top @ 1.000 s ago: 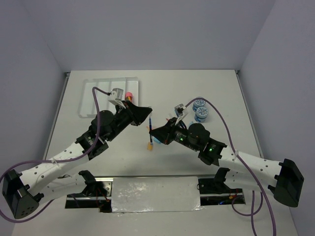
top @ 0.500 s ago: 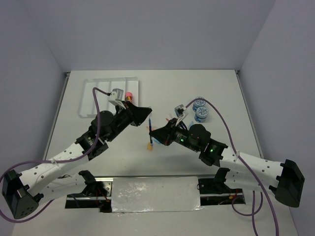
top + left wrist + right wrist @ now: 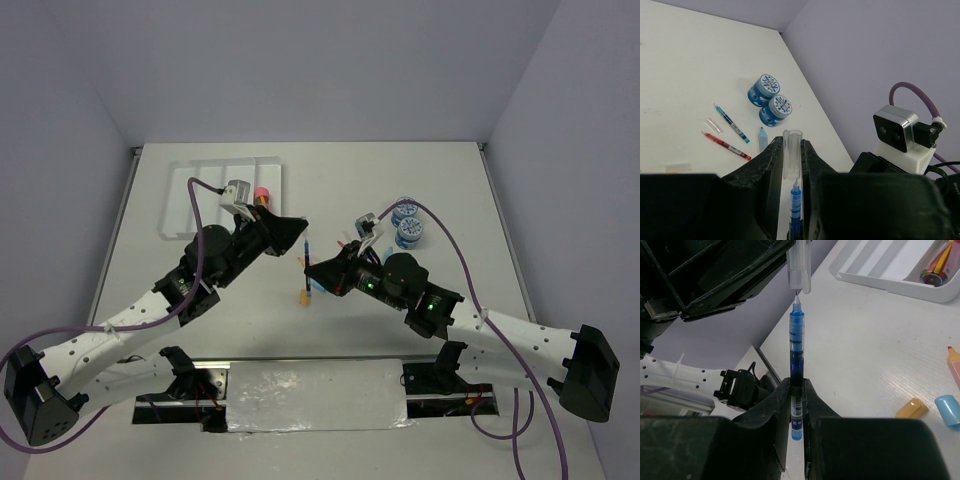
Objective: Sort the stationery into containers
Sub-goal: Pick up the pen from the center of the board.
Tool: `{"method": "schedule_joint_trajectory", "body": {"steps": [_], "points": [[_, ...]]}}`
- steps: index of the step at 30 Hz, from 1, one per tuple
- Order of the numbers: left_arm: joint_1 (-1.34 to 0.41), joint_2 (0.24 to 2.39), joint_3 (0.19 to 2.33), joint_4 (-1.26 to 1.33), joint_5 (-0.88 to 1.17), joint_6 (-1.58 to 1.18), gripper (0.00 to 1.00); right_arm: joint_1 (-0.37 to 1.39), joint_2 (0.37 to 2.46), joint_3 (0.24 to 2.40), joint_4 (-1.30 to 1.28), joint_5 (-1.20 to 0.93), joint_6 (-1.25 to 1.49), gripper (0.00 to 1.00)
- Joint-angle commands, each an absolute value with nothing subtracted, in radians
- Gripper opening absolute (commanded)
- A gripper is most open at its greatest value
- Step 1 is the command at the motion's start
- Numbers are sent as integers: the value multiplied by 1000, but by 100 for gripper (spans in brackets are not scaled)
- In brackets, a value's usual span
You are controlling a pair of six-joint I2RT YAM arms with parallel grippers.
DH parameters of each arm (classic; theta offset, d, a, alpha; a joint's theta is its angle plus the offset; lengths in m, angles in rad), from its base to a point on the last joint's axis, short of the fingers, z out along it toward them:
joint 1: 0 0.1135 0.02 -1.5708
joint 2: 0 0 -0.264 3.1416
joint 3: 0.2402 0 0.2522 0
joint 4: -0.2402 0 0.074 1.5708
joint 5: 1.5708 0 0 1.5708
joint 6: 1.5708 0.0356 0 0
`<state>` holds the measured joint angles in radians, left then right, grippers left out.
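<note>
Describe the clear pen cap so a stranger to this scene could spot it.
Look just above the middle of the white table. The left gripper's jaws pinch a short clear cap, its mouth at the tip of the blue pen in the right gripper. Unlike the pens lying by the blue-lidded tubs, it is see-through and held aloft.

From above, the left arm (image 3: 215, 255) covers the tray's (image 3: 200, 195) near right corner. The blue pen's (image 3: 796, 355) middle is buried between the right hand's (image 3: 796, 383) fingers. Part of the clear cap (image 3: 792, 137) is likewise hidden inside the left hand (image 3: 791, 146).
</note>
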<state>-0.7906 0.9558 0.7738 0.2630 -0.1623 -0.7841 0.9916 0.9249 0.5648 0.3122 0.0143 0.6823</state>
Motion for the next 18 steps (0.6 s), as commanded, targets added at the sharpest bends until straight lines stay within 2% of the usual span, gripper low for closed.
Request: {"method": "schedule_joint_trajectory", "body": {"steps": [1, 18], "points": [[-795, 942, 781, 333, -163, -761, 3, 1003, 911, 588, 319, 40, 669, 0], [-795, 953, 765, 339, -144, -761, 5, 1002, 922, 618, 295, 51, 644, 0]]}}
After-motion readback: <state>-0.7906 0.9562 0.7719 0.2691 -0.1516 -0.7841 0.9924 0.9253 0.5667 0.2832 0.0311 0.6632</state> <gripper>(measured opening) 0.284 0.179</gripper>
